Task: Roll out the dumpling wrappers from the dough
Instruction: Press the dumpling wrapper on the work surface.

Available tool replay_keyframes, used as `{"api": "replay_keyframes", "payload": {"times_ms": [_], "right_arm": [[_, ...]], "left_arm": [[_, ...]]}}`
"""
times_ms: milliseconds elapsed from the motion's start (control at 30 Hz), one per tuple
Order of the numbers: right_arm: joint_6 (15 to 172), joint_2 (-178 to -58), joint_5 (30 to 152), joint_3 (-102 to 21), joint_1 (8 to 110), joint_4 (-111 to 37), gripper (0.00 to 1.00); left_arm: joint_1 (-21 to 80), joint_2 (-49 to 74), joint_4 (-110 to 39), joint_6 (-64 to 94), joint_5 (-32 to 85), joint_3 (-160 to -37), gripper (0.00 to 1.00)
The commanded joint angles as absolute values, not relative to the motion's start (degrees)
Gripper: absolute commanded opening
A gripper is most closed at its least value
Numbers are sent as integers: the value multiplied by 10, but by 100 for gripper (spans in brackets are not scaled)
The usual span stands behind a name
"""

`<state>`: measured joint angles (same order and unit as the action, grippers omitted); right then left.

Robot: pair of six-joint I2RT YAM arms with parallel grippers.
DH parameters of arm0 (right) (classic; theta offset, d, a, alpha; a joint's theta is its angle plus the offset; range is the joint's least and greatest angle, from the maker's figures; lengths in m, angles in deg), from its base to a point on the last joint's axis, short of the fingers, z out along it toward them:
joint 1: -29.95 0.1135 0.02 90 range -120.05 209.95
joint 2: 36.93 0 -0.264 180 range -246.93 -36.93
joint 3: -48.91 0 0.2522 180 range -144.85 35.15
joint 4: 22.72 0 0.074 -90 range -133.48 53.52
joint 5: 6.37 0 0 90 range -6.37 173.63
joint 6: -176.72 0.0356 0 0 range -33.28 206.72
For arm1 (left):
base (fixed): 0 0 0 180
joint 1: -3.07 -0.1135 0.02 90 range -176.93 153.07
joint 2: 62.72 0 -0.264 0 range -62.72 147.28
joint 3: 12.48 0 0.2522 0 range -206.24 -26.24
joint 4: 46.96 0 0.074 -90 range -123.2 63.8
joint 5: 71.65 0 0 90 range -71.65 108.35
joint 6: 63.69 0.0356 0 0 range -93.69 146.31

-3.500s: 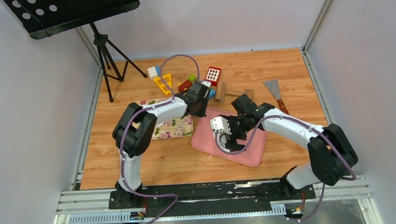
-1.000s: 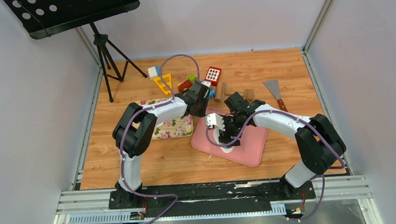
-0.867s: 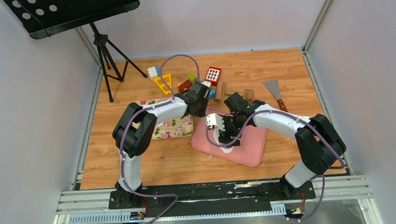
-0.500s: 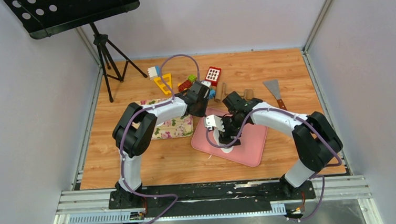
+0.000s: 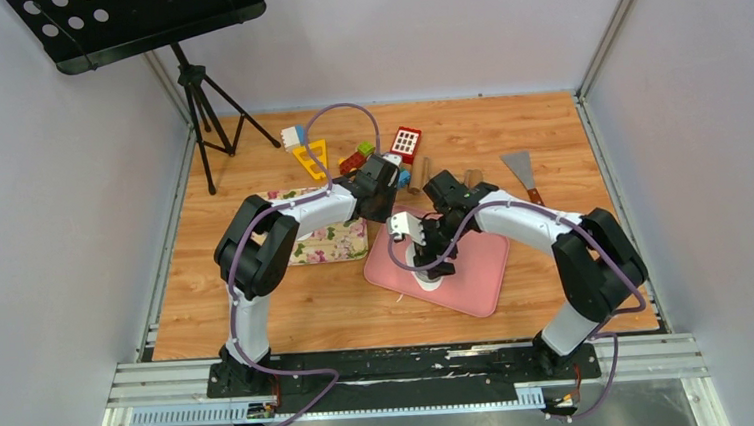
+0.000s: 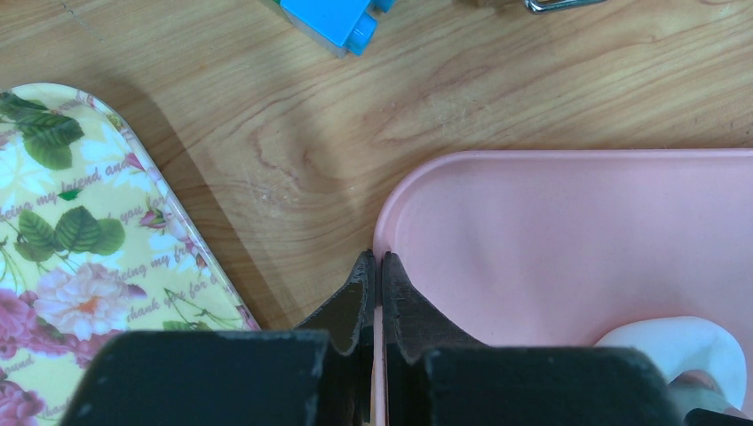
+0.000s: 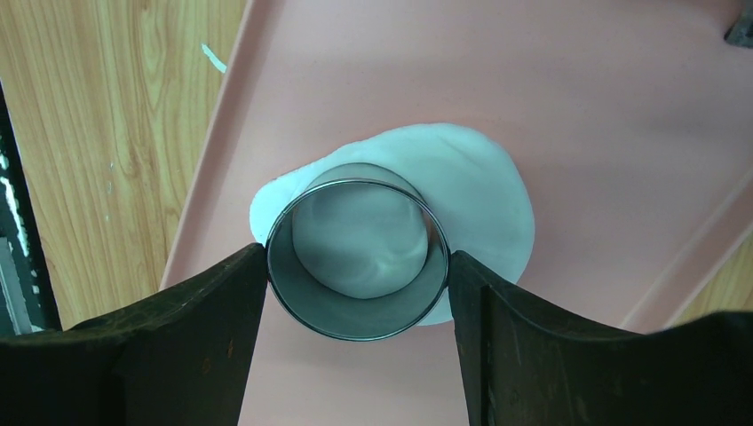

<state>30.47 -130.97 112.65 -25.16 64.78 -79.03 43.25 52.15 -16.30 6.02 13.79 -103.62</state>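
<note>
A flattened white dough sheet (image 7: pixel 479 195) lies on the pink tray (image 7: pixel 533 89), near its front left corner. My right gripper (image 7: pixel 358 257) is shut on a small metal ring (image 7: pixel 355 315) and holds it upright over the left part of the dough, which shows through the ring. In the top view the right gripper (image 5: pixel 433 259) covers most of the dough (image 5: pixel 428 282). My left gripper (image 6: pixel 373 259) is shut on the pink tray's rim (image 6: pixel 382 222) at its far left corner. No round wrappers are in view.
A floral tray (image 5: pixel 330 244) lies left of the pink tray (image 5: pixel 478 276). Toy bricks (image 5: pixel 364 154), a wooden rolling pin (image 5: pixel 420 175) and a spatula (image 5: pixel 522 171) lie behind. A music stand tripod (image 5: pixel 200 105) stands at the back left. A blue brick (image 6: pixel 333 18) lies near my left gripper.
My right gripper has closed on the ring over the dough. The left gripper has not moved.
</note>
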Motion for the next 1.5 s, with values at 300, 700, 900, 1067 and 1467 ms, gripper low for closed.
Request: {"api": "replay_keyframes", "payload": {"times_ms": [300,700,900,1067,1467], "right_arm": [[439,-1314,1123,-203,656,-721,63],[337,-1310,1147,-174,630,-774,65],[283,-1303,1132,-166,629,-791,68],[233,-1303,1137,-154,619,-799,68],[177,-1317,1157,-169,596,-831,67]], "left_arm": [[442,516,-121,68,148,-1038,0],[442,517,-122,68,150,-1039,0],[442,522,-121,68,152,-1039,0],[442,522,-121,69,153,-1039,0],[442,525,-122,67,157,-1040,0]]}}
